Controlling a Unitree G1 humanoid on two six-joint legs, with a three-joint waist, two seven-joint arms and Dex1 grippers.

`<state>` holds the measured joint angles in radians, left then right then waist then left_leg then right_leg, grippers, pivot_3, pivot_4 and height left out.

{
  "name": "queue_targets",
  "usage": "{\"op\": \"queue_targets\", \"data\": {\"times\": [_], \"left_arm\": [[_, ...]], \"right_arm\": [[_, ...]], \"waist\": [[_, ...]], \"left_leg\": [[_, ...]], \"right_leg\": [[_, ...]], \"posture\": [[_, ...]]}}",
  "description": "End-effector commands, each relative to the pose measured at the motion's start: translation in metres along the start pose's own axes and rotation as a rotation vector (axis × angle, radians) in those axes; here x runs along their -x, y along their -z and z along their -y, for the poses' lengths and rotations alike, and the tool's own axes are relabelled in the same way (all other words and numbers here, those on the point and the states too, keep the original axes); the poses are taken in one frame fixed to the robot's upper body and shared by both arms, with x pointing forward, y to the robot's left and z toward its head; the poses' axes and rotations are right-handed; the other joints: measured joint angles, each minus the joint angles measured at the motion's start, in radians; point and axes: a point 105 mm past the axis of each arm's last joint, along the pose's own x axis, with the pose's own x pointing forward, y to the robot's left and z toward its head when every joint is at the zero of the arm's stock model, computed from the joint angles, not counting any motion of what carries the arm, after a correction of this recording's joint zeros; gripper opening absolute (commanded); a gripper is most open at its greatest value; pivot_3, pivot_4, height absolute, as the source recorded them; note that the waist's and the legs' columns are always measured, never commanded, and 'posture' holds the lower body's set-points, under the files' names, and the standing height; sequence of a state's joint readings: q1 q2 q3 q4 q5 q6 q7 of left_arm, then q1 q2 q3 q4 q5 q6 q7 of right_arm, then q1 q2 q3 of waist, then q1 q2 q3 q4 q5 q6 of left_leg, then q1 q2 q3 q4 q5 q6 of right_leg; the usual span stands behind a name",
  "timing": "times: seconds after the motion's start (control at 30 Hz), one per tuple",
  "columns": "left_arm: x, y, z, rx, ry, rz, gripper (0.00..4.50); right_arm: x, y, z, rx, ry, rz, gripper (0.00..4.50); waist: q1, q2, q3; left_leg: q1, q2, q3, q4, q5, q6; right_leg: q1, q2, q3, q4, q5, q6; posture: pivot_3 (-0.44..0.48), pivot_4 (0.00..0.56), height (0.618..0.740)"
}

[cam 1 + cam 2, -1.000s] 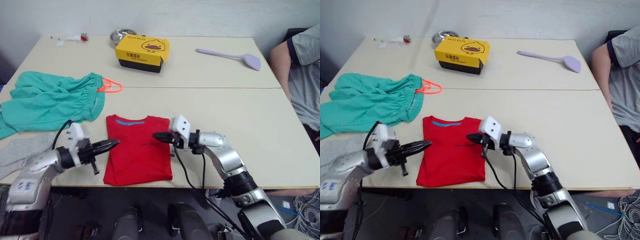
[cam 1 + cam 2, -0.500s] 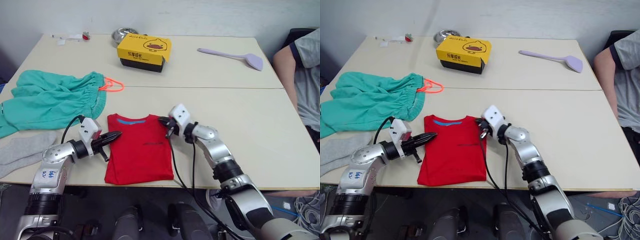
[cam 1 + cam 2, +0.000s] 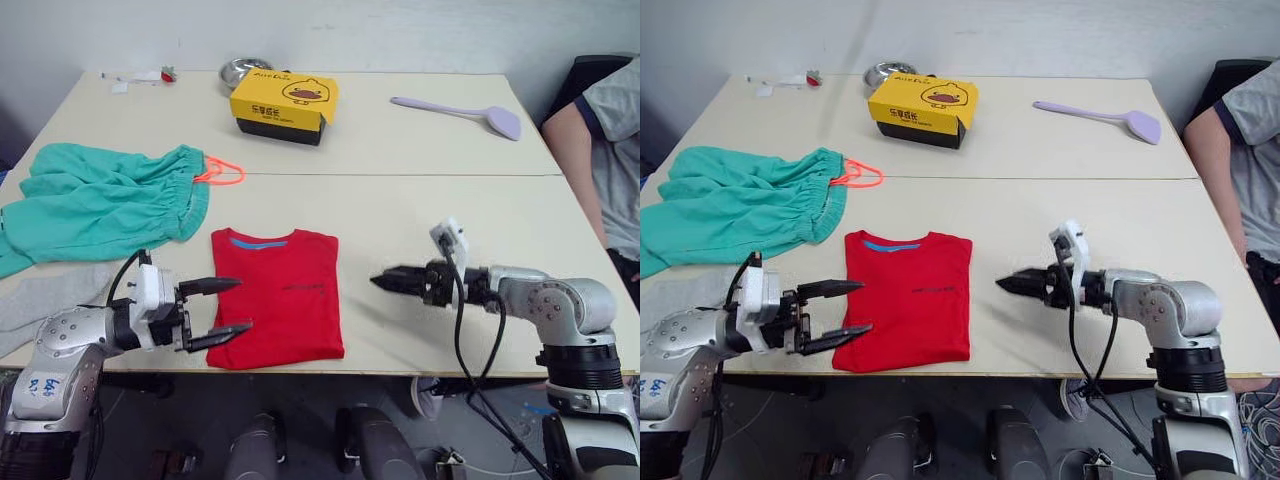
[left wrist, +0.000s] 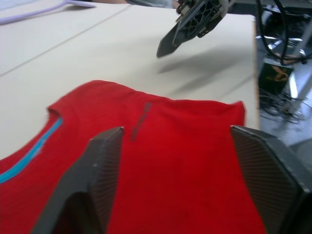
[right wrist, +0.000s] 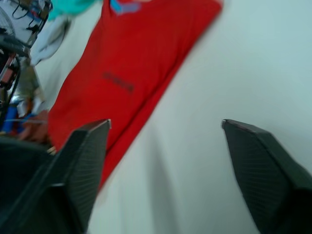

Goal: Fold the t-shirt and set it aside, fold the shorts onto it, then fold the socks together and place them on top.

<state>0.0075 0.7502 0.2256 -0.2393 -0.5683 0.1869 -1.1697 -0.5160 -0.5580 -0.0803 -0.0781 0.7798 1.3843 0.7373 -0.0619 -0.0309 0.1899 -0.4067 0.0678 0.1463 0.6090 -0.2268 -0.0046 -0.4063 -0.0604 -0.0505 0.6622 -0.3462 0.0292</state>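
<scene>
The red t-shirt (image 3: 280,297) lies folded into a neat rectangle near the table's front edge, blue neckband toward the far side. My left gripper (image 3: 243,305) is open at its left front corner, fingertips just over the cloth and holding nothing. To the right of the shirt, my right gripper (image 3: 381,282) hovers over bare table, pointing at the shirt; the right wrist view shows its fingers (image 5: 83,163) spread wide, so it is open. The teal shorts (image 3: 100,205) lie spread at the left with an orange drawstring (image 3: 222,172). The grey socks (image 3: 40,300) lie at the front left.
A yellow duck box (image 3: 285,102) and a metal bowl (image 3: 241,69) stand at the back. A lilac spatula (image 3: 470,112) lies at the back right. A person (image 3: 605,140) sits at the table's right edge. Bare tabletop (image 3: 470,220) stretches right of the shirt.
Both grippers have gone from shut to open. My right arm has pulled away from the shirt's collar to the right. My left gripper has stayed near the front edge.
</scene>
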Motion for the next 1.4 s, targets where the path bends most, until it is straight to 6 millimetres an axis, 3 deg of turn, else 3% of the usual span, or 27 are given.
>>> {"op": "queue_targets", "data": {"times": [0.03, 0.3, 0.43, 0.53, 0.7, 0.9, 1.1, 1.23, 1.3, 1.4], "left_arm": [[0.007, -0.016, -0.001, -0.034, -0.001, 0.051, 4.48], [0.013, -0.014, 0.005, -0.020, -0.007, 0.042, 4.48], [0.015, -0.012, 0.008, -0.019, -0.020, 0.039, 4.48], [0.016, -0.010, 0.009, -0.023, -0.029, 0.035, 4.50], [0.014, -0.008, 0.009, -0.024, -0.040, 0.039, 4.50], [0.014, -0.005, 0.010, -0.018, -0.042, 0.040, 4.50], [0.010, -0.005, 0.008, -0.015, -0.032, 0.052, 4.50], [0.006, -0.010, 0.003, -0.010, -0.045, 0.096, 4.50], [0.004, -0.011, 0.001, -0.008, -0.046, 0.110, 4.50], [0.002, -0.010, 0.001, -0.004, -0.036, 0.112, 4.50]], "right_arm": [[-0.015, 0.010, -0.018, -0.027, -0.030, -0.129, 4.47], [-0.071, 0.012, -0.047, -0.013, -0.093, -0.167, 4.47], [-0.093, 0.012, -0.050, -0.017, -0.075, -0.170, 4.47], [-0.103, 0.015, -0.047, -0.027, -0.056, -0.178, 3.89], [-0.113, 0.001, -0.035, -0.040, 0.006, -0.108, 2.09], [-0.088, -0.016, -0.023, -0.016, 0.039, -0.054, 0.02], [-0.039, -0.020, -0.016, 0.008, 0.057, -0.013, 0.02], [0.010, -0.019, -0.005, 0.058, 0.120, 0.011, 0.02], [0.040, -0.023, 0.011, 0.100, 0.217, 0.032, 0.02], [0.071, -0.025, 0.030, 0.162, 0.328, 0.019, 0.02]], "waist": [[0.000, 0.000, 0.000], [-0.022, -0.002, -0.001], [-0.028, -0.003, -0.002], [-0.031, -0.003, -0.002], [-0.038, -0.004, -0.003], [-0.034, -0.004, -0.003], [0.003, -0.004, -0.002], [0.007, -0.003, -0.002], [0.009, -0.002, -0.002], [0.006, -0.001, -0.001]], "left_leg": [[0.000, 0.000, 0.000, 0.000, 0.000, 0.000], [-0.001, 0.000, 0.001, -0.004, 0.001, 0.001], [-0.001, 0.000, 0.001, -0.004, 0.001, 0.001], [0.000, 0.001, 0.001, -0.005, 0.002, -0.001], [0.001, 0.001, 0.001, -0.006, 0.002, -0.003], [0.000, 0.000, 0.001, -0.006, 0.002, -0.004], [-0.004, -0.003, 0.000, -0.006, 0.000, -0.001], [-0.008, -0.003, 0.001, -0.006, 0.001, 0.004], [-0.010, -0.002, 0.000, -0.006, 0.000, 0.005], [-0.012, -0.003, 0.000, -0.003, -0.001, 0.006]], "right_leg": [[0.000, 0.000, 0.000, 0.000, 0.000, 0.000], [-0.002, 0.001, 0.000, -0.002, 0.000, 0.001], [-0.002, 0.002, 0.000, -0.002, -0.001, 0.002], [-0.002, 0.002, 0.000, -0.001, 0.000, 0.001], [-0.001, 0.002, 0.000, 0.000, 0.000, 0.001], [-0.002, 0.001, 0.000, -0.001, 0.000, 0.001], [-0.003, -0.002, 0.000, -0.005, 0.001, 0.003], [-0.005, -0.002, -0.001, -0.009, 0.001, 0.004], [-0.006, -0.001, -0.001, -0.009, 0.001, 0.004], [-0.007, 0.000, -0.002, -0.009, 0.001, 0.006]], "posture": [[0.000, 0.150, 0.740], [0.000, 0.150, 0.740], [0.000, 0.150, 0.740], [0.000, 0.150, 0.740], [0.000, 0.150, 0.740], [0.000, 0.150, 0.740], [0.000, 0.150, 0.740], [0.000, 0.150, 0.740], [0.000, 0.150, 0.740], [0.000, 0.150, 0.740]]}}
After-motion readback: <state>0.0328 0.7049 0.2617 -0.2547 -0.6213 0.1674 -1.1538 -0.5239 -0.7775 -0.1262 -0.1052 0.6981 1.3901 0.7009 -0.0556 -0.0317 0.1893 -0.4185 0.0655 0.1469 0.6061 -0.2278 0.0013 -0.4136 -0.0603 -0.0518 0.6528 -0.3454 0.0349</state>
